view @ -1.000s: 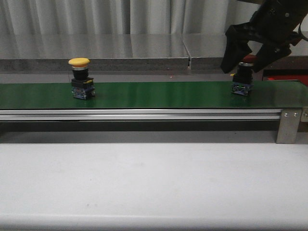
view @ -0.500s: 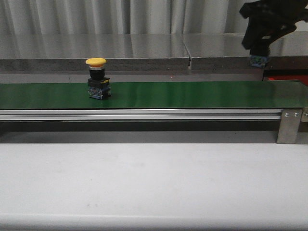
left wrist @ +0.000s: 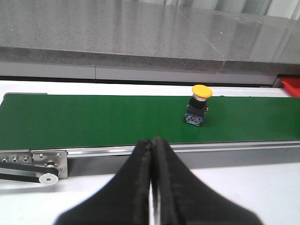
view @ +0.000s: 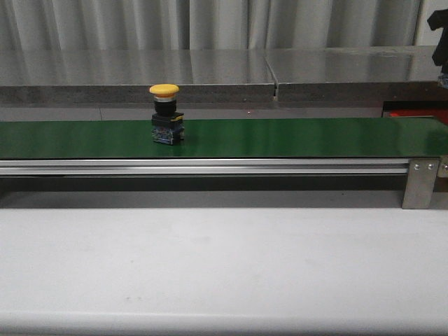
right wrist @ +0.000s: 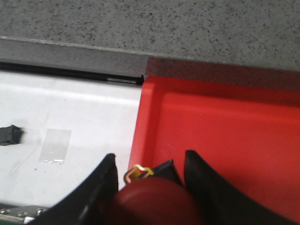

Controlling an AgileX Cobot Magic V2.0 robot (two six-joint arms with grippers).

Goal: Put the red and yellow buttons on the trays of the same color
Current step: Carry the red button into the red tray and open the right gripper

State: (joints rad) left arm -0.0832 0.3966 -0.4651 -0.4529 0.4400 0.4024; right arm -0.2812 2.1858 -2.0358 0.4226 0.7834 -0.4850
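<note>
The red button (right wrist: 152, 201) is in the right gripper (right wrist: 152, 187). Its two fingers (right wrist: 101, 187) sit close on each side of the round dark-red cap, holding it. In the right wrist view the button hangs over the near edge of the red tray (right wrist: 225, 140), about where the tray meets the white surface (right wrist: 70, 117). It is not down in the tray yet, so I judge this half of the job is close to done but not finished. It needs to go a little more over the tray, come down, and be let go.

The yellow button (view: 166, 114) has not been picked up. It stands upright on the long green belt (view: 280, 137), left of the middle in the front view, with nothing touching it. The left gripper (left wrist: 152, 187) is well apart from it, on the near side of the belt, and its fingers are pressed together with nothing between them. It would have to open before it could take the button.

No yellow tray shows in any view (it may be out of sight off to one side), so I cannot tell where the yellow button should go. So no button is on its tray yet: one is nearly there and one is untouched.
</note>
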